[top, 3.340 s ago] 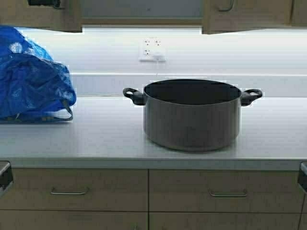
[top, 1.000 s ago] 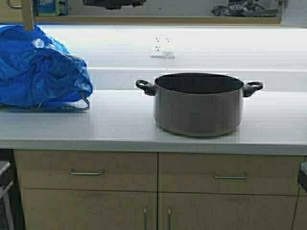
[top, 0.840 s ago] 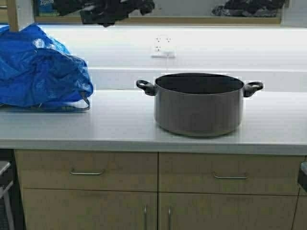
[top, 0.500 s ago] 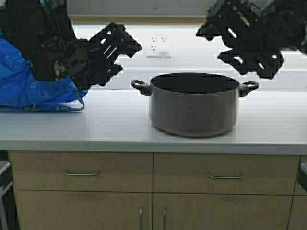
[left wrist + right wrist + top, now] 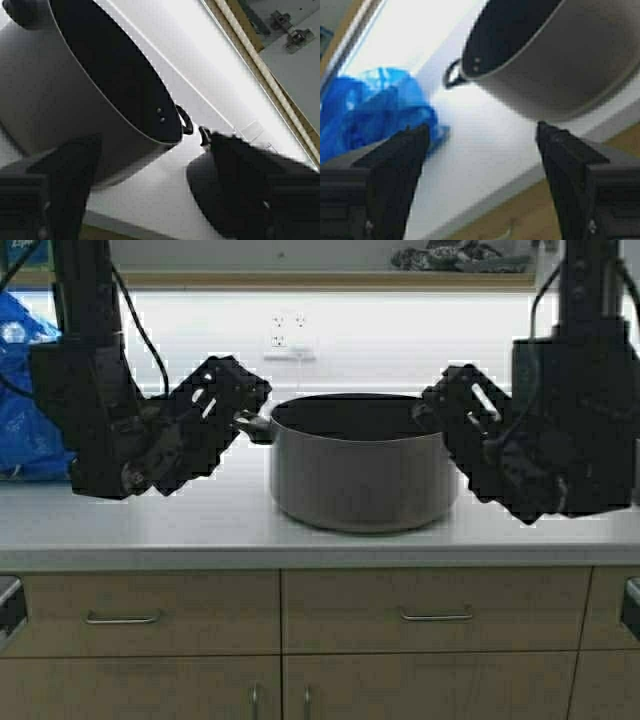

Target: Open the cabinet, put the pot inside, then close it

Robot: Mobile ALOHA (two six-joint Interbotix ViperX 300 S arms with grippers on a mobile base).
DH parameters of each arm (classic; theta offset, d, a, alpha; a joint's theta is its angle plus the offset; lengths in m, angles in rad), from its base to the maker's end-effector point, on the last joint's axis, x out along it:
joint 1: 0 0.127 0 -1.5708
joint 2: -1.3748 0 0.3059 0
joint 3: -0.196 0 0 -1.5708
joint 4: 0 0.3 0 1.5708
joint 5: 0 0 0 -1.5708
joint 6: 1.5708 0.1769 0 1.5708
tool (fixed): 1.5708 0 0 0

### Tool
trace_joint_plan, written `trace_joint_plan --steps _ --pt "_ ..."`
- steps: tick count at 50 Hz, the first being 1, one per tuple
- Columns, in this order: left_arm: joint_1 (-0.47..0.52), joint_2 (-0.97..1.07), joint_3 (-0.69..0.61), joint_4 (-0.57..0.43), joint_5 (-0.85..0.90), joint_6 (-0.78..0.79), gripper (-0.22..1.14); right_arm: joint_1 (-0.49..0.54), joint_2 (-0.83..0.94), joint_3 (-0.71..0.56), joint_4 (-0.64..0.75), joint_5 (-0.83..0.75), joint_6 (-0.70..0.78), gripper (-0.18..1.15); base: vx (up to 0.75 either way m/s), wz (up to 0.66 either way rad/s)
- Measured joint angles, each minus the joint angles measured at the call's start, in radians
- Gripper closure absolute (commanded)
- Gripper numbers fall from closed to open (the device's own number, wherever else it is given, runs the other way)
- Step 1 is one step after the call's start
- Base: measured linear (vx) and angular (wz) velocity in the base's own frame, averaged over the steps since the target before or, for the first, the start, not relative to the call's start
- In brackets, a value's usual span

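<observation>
The dark grey pot [image 5: 360,468] stands on the white counter [image 5: 200,525], lidless and empty. My left gripper [image 5: 240,400] is open just left of the pot's left handle [image 5: 256,426], not holding it. My right gripper [image 5: 445,400] is open at the pot's right side and hides the right handle. The left wrist view shows the pot [image 5: 75,100] ahead of my open left gripper [image 5: 155,170]. The right wrist view shows the pot [image 5: 560,60] beyond my open right gripper [image 5: 480,150]. The cabinet [image 5: 330,280] above stands open; only its bottom edge and interior show.
A blue plastic bag [image 5: 25,390] lies on the counter at the far left, behind my left arm. A wall socket [image 5: 285,340] is behind the pot. Floor cabinets with drawers [image 5: 420,605] run below the counter edge.
The wall cabinet, partly open 3.3 s ago, now stands open. The robot has moved, shifting the scene left. Both arms have dropped from cabinet height to either side of the pot.
</observation>
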Motion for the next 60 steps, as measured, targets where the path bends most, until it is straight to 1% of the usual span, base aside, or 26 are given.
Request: trace_joint_plan --steps 4,12,19,25,30,35,54,60 --pt "0.038 0.025 -0.018 -0.003 -0.003 -0.012 -0.06 -0.044 0.061 -0.038 -0.003 -0.043 0.017 0.01 0.04 -0.14" --pt "0.077 0.077 -0.049 -0.005 -0.017 -0.072 -0.06 -0.172 0.103 -0.075 -0.087 -0.058 0.026 0.01 0.05 -0.16" --pt "0.107 0.127 -0.075 -0.014 -0.031 -0.127 -0.06 -0.284 0.103 -0.100 -0.224 -0.058 0.028 0.01 0.04 -0.06" --pt "0.132 0.172 -0.101 -0.023 -0.043 -0.156 -0.06 -0.371 0.120 -0.161 -0.362 -0.058 0.031 0.01 0.05 -0.06" --pt "0.135 0.193 -0.118 -0.023 -0.058 -0.183 -0.06 -0.417 0.150 -0.212 -0.419 -0.058 0.043 0.01 0.06 -0.03" --pt "0.146 0.198 -0.124 -0.023 -0.064 -0.219 -0.06 -0.434 0.172 -0.241 -0.431 -0.058 0.051 0.01 0.08 0.01" --pt "0.152 0.199 -0.104 -0.025 -0.087 -0.221 -0.06 -0.446 0.206 -0.255 -0.419 -0.058 0.055 0.01 0.14 0.00" --pt "0.163 0.209 -0.103 -0.025 -0.089 -0.224 -0.06 -0.451 0.242 -0.293 -0.407 -0.060 0.058 0.01 0.14 0.00"
